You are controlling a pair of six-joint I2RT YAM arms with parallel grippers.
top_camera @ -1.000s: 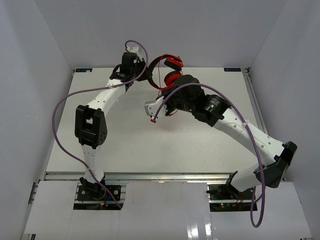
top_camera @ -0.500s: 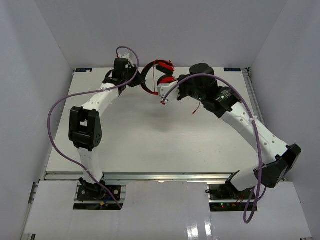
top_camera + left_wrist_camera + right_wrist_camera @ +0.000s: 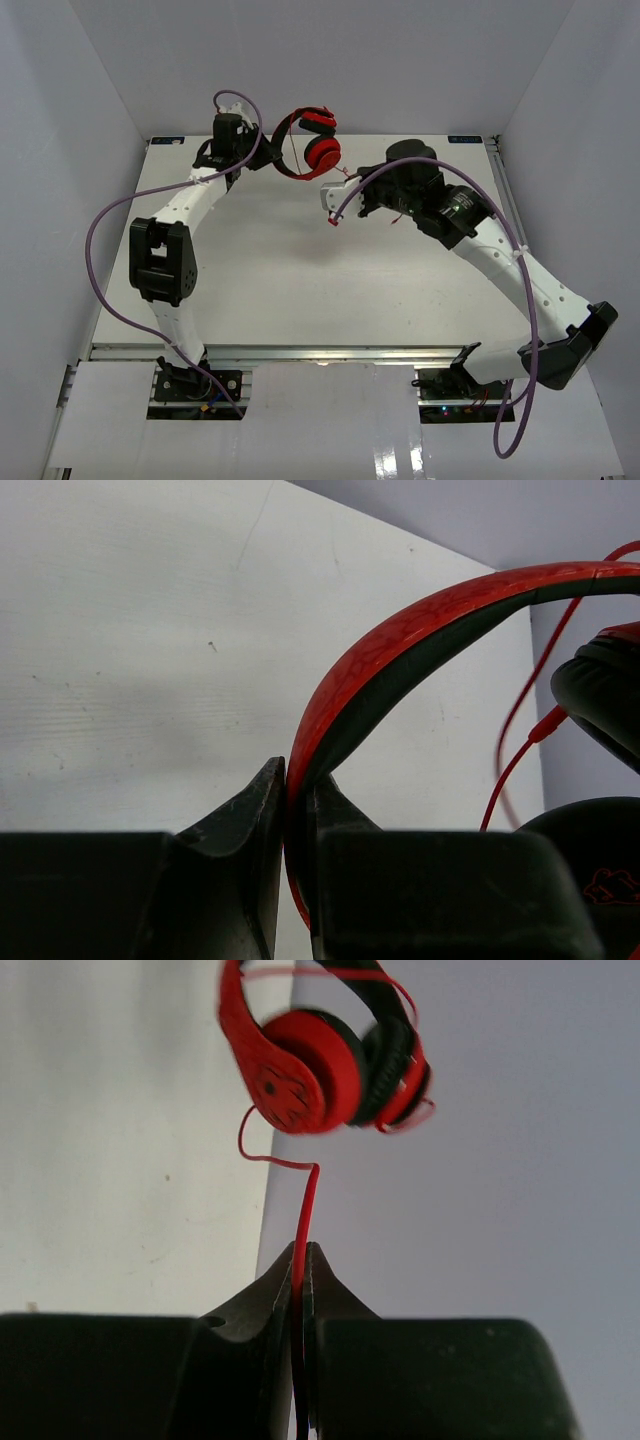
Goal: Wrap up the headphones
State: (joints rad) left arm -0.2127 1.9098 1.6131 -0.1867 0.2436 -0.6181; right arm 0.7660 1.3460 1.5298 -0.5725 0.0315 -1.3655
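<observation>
Both arms reach over the far end of the white table (image 3: pixel 300 290), with the headphones (image 3: pixel 320 155) held up between them. The left gripper (image 3: pixel 296 780) is clamped on the headband (image 3: pixel 420 630). The right gripper (image 3: pixel 303 1252) pinches the thin red cable (image 3: pixel 306 1200). If they pull apart too hard, I'd guess the cable slips free or strains at the ear cup (image 3: pixel 310 1070).
</observation>
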